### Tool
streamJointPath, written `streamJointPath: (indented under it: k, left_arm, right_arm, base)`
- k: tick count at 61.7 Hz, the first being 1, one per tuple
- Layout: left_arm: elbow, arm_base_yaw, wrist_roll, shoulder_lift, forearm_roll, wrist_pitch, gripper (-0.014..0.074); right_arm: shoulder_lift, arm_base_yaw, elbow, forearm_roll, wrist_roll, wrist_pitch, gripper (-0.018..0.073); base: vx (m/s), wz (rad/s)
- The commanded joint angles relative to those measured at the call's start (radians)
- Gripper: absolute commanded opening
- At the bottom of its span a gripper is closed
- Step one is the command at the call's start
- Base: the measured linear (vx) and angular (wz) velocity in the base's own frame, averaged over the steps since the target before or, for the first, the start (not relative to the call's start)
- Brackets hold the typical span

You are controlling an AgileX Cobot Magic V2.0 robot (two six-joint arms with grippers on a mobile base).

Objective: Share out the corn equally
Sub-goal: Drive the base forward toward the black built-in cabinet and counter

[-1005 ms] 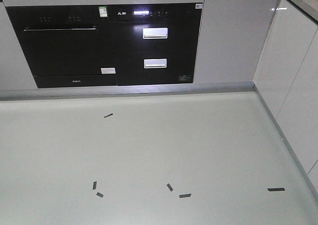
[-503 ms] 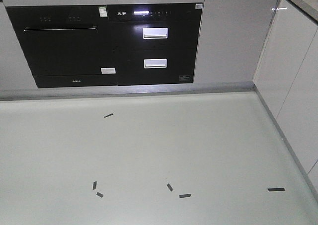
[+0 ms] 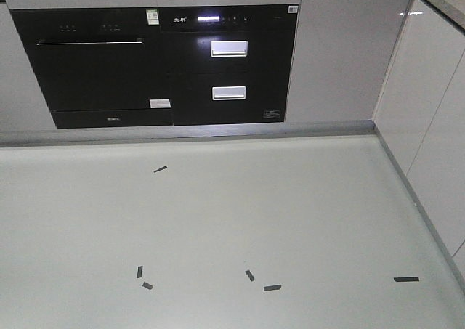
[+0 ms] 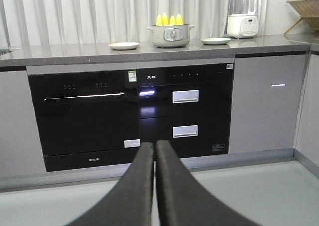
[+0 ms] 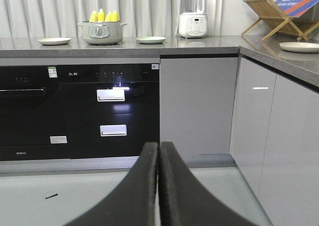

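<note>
Several yellow corn point(image 4: 169, 20) cobs stand upright in a grey-green pot point(image 4: 171, 36) on the far counter; the right wrist view shows the same corn point(image 5: 103, 16) and pot point(image 5: 101, 33). A white plate point(image 4: 123, 46) lies left of the pot and a pale green plate point(image 4: 215, 41) lies right of it. My left gripper point(image 4: 154, 145) is shut with nothing in it, low and well short of the counter. My right gripper point(image 5: 158, 145) is likewise shut and holds nothing. The front view shows neither corn nor grippers.
A black built-in oven point(image 3: 94, 67) and drawer unit point(image 3: 229, 67) fill the cabinet front below the counter. White cabinets point(image 3: 429, 126) run along the right side. A blender point(image 4: 243, 12), a wooden rack point(image 5: 274, 16) and another plate point(image 5: 299, 47) sit on the counter. Black tape marks point(image 3: 271, 287) dot the floor.
The front view has shifted by a few pixels, so the cabinets sit slightly further right. Nothing else differs.
</note>
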Motion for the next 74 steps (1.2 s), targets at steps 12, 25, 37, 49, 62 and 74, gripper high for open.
streamJointPath:
  k: [12, 25, 37, 49, 62, 74]
  left_arm:
    - [0.015, -0.006, -0.006, -0.016, -0.002, -0.068, -0.0006]
    - [0.015, -0.006, -0.006, -0.016, -0.002, -0.068, -0.0006]
    - [0.015, -0.006, -0.006, -0.016, -0.002, -0.068, -0.0006]
    - [0.015, -0.006, -0.006, -0.016, -0.002, -0.068, -0.0006]
    - [0.015, -0.006, -0.006, -0.016, -0.002, -0.068, -0.0006]
    - [0.015, -0.006, -0.006, -0.016, -0.002, -0.068, -0.0006]
  right_arm:
    - [0.002, -0.004, 0.007, -0.006, -0.001, -0.080, -0.0006]
    - [0.002, -0.004, 0.007, -0.006, -0.001, -0.080, -0.0006]
    - [0.002, -0.004, 0.007, -0.006, -0.001, -0.080, -0.0006]
    - [0.002, -0.004, 0.007, -0.006, -0.001, -0.080, -0.0006]
    - [0.002, -0.004, 0.007, -0.006, -0.001, -0.080, -0.0006]
    - [0.002, -0.004, 0.007, -0.006, -0.001, -0.080, -0.0006]
  base:
    - [0.03, 0.02]
    - [0.04, 0.00]
    - [0.06, 0.00]
    - [0.06, 0.03]
    - [0.05, 0.03]
    - [0.03, 0.04]
